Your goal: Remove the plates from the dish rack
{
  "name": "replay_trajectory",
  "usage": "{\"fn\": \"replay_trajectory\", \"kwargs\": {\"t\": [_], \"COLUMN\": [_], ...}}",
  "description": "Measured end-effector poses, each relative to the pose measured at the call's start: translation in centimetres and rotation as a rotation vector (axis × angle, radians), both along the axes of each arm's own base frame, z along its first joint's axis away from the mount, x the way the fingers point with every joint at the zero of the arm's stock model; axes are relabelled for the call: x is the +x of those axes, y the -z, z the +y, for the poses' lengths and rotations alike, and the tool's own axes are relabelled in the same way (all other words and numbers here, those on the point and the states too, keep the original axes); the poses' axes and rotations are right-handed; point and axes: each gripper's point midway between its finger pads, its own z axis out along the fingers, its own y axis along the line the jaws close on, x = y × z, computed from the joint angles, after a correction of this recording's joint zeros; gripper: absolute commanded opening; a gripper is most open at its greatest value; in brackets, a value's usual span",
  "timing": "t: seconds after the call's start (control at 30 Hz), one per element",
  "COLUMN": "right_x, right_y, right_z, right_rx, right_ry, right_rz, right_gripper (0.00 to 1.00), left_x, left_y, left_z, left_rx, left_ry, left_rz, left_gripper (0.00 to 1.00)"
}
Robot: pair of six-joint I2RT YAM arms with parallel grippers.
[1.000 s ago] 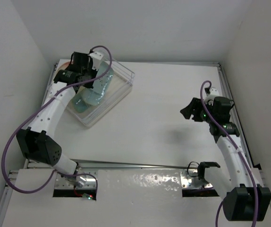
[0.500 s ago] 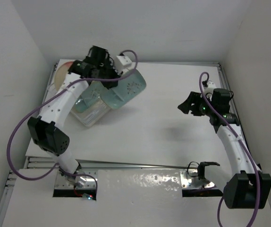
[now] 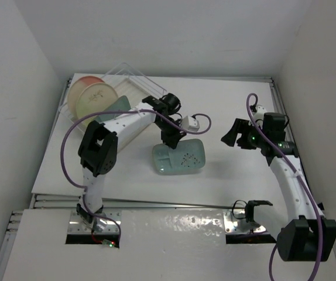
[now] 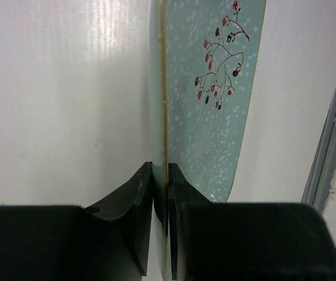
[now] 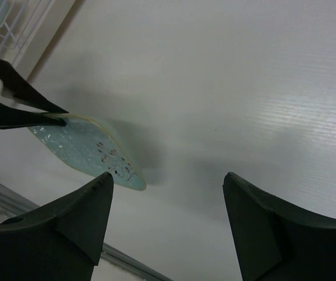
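left gripper [image 3: 172, 140]: clamped tight on the rim of a teal plate [image 3: 180, 158], with the two black fingers [image 4: 134, 199] pressed on either face of its edge
teal plate: out of the rack, near the middle of the table [image 3: 220, 99], just in front of the left arm's wrist
plate attitude: in the right wrist view it hangs tilted, gripped end higher, far end low over its own shadow; i cannot tell whether that low end touches the table
plate look: rounded-rectangular, pale teal with pale flecks, and a sprig mark [image 4: 218, 58] with red and dark berries on the face beside the finger
right gripper [image 3: 233, 132]: jaws wide apart, nothing between them, hanging above bare table on the right side, well apart from the teal plate and turned toward it
dish rack [image 3: 134, 75]: white wire rack with a tray in the far left corner of the table, behind the left arm
round cream plate [image 3: 92, 96]: stands leaning at the left end of the rack, a separate salmon-pink plate behind it
second teal plate [image 3: 114, 105]: partly hidden by the left arm, just beside the round one at the rack's near side; whether it sits in a slot i cannot tell
purple cable [image 3: 200, 124]: loops off the left wrist, above the held plate
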Motion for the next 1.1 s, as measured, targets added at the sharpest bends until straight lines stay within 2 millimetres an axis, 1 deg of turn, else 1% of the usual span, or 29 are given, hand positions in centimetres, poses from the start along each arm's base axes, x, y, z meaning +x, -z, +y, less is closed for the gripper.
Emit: {"fn": "replay_trajectory", "kwargs": {"t": [0.13,0.17,0.27,0.4,0.43,0.5,0.53,0.57,0.63,0.67,0.77,0.9,1.0,1.07,1.1], "right_x": [-0.6,-0.7,-1.2,-1.8,-1.9,-1.9,-1.9,-1.9,-2.0,-2.0,-2.1,-2.1,-2.2,-2.3,-2.3], "right_y": [-0.4,-0.4,0.3,1.4,1.5,1.5,1.5,1.5,1.5,1.5,1.5,1.4,1.4,1.4,1.4], "right_z": [-0.2,-0.2,-0.2,-0.1,-0.1,-0.1,-0.1,-0.1,0.0,0.0,0.0,0.0,0.0,-0.1,-0.1], "right_rx": [-0.014,-0.014,-0.011,-0.004,-0.003,-0.003,-0.003,-0.003,-0.002,-0.002,-0.002,-0.003,-0.005,-0.009,-0.01], "right_ry": [0.007,0.007,0.008,0.013,0.013,0.013,0.012,0.012,0.012,0.012,0.011,0.01,0.009,0.006,0.005], "right_rz": [-0.016,-0.019,-0.007,0.028,0.031,0.032,0.031,0.03,0.028,0.028,0.025,0.02,0.019,0.018,0.017], "right_gripper": [0.75,0.75,0.76,0.76,0.76,0.76,0.76,0.76,0.77,0.77,0.78,0.79,0.81,0.81,0.81], "left_x": [-0.6,-1.0,-1.5,-1.7,-1.8,-2.0,-2.0,-2.1,-1.9,-1.9,-1.9,-1.6,-1.4,-0.4,-0.2], "left_y": [3.1,3.9,5.3,5.7,5.7,5.7,5.8,6.0,6.9,7.3,8.2,8.3,8.3,8.8,8.9], "left_z": [0.0,0.0,-0.4,-1.1,-1.2,-1.5,-1.5,-1.5,-1.4,-1.3,-0.9,-1.1,-1.4,-1.6,-1.7], "left_rx": [0.035,0.049,0.073,0.084,0.085,0.086,0.087,0.088,0.104,0.109,0.134,0.134,0.123,0.127,0.125], "left_ry": [0.059,0.072,0.096,0.111,0.112,0.11,0.107,0.101,0.096,0.091,0.063,0.038,0.026,0.026,0.024], "left_rz": [0.056,0.094,0.194,0.237,0.238,0.235,0.232,0.231,0.205,0.203,0.201,0.198,0.195,0.136,0.126], "left_gripper": [0.0,0.0,0.0,0.0,0.04,0.1,0.17,0.2,0.27,0.29,0.29,0.27,0.33,0.37,0.4]}}
